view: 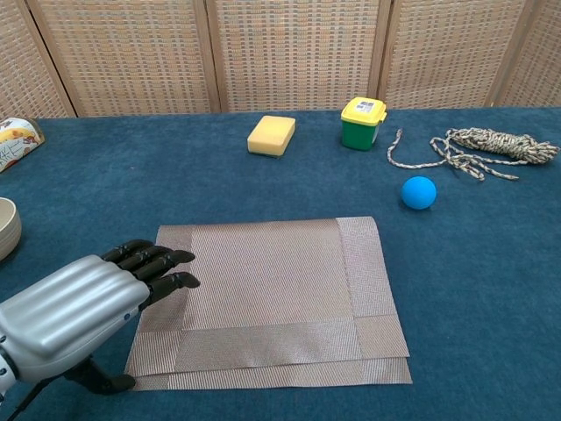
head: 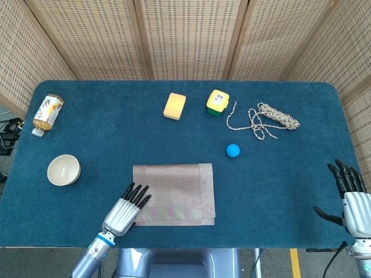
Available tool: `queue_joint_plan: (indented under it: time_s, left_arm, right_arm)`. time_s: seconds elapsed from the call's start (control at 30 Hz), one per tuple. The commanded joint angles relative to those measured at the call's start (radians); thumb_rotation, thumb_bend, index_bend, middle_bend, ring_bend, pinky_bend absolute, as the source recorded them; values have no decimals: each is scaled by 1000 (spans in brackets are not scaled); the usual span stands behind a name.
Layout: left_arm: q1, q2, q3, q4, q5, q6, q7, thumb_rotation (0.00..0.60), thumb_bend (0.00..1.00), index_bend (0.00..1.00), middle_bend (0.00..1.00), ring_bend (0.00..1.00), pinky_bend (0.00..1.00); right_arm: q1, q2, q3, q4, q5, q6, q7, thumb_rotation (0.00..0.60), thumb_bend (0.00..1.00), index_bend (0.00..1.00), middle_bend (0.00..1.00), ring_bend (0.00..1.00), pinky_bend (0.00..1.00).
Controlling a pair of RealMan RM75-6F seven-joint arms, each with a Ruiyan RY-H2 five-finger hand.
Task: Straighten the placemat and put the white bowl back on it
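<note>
A grey-brown woven placemat [head: 177, 194] [view: 272, 296] lies near the table's front edge, folded so that a second layer peeks out along its near side. My left hand [head: 126, 209] [view: 83, 311] hovers at the mat's left front corner, fingers stretched forward over the mat's edge, holding nothing. The white bowl [head: 64, 169] [view: 5, 227] stands upright on the blue cloth, well left of the mat. My right hand [head: 351, 194] is open at the far right front corner of the table, away from everything.
At the back are a yellow sponge [head: 174, 106], a green tub with a yellow lid [head: 217, 102] and a coil of rope [head: 269, 119]. A blue ball [head: 232, 150] lies right of the mat. A bottle [head: 47, 113] lies at the far left.
</note>
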Motion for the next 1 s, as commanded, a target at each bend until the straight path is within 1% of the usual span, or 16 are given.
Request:
queue_joint_plan:
  time_s: [0.03,0.4,0.67,0.83,0.93,1.0]
  left_arm:
    - [-6,-10,-6,11,-2,-3,4,600,168,149,0,0,0]
    - [-21,-50,-15,55,-4,-11,4,600,350,181,0,0,0]
    - [-25,-53,-19,65,9,7,-22,600,362,200,0,0,0]
    - [-31,-54,-31,68,18,20,-45,600,420,218,0,0,0]
    - [-36,-58,-40,71,23,29,-61,600,435,239,0,0,0]
    - [-38,-63,-43,76,30,35,-70,600,441,277,0,0,0]
  right_arm:
    - [1,0,0,0,3,-3,0,600,136,0,0,0,0]
    - [2,4,2,1,9,-7,14,600,136,0,0,0,0]
    - [2,-3,-2,-2,3,-7,-3,600,136,0,0,0,0]
    - [5,-5,-2,-2,8,-15,-9,600,136,0,0,0,0]
    - [5,-3,-1,-3,10,-15,-6,600,135,0,0,0,0]
    - [4,-2,0,-3,11,-14,-2,600,134,0,0,0,0]
